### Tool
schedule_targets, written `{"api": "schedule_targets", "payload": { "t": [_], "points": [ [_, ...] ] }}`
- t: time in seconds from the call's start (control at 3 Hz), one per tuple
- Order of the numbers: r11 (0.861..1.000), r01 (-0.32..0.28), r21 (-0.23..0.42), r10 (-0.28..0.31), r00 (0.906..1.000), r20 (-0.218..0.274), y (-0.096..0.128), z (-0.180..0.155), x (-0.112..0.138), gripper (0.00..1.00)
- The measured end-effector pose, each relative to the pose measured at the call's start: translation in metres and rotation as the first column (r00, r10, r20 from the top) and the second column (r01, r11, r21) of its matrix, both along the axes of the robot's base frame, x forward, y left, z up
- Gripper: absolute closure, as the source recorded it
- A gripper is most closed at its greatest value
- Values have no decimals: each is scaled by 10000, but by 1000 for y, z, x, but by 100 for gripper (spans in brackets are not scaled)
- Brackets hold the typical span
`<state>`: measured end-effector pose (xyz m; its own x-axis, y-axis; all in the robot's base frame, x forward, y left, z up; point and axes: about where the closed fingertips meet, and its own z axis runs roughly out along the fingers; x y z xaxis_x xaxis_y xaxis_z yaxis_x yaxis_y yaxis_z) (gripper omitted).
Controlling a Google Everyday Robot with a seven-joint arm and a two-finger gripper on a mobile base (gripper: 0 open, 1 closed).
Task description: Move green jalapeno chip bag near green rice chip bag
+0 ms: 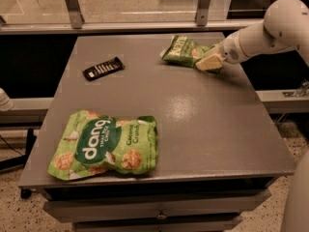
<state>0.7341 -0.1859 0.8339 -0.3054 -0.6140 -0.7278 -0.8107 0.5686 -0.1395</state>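
The grey table (203, 129) fills most of the view. My white arm (270, 30) comes in from the upper right edge of the view and slopes down and leftward over the table's far right corner, its forearm nearly level with the tabletop.

The green rice chip bag (104, 144) lies flat near the front left corner, close to the front edge. Its long axis runs roughly along that edge, and its white "dang" lettering climbs at a slant from lower left to upper right.

The green jalapeno chip bag (183, 50) lies at the far right of the table, well apart from the rice bag. Its long axis runs roughly across the table, a little tilted. The end with the white lettering points toward the table's far middle, and the other end points toward me.

My gripper (210, 62) is low at that nearer end, touching the bag's right edge. I cannot tell whether it is clamped on the bag.

A black flat rectangular object (103, 68) with a row of pale marks lies at the far left, apart from both bags.
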Motion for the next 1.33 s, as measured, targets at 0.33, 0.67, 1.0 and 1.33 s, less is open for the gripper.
{"api": "schedule_targets", "payload": {
  "t": [0.33,0.67,1.0,1.33],
  "points": [
    [10000,-26,6,26,10000,-26,2,-1,0,0],
    [10000,-27,10,27,10000,-27,2,-1,0,0],
    [9989,-128,447,136,9998,-173,5,-4,8,0],
    [9964,-120,840,130,9998,-120,6,0,16,0]
  ]
}}
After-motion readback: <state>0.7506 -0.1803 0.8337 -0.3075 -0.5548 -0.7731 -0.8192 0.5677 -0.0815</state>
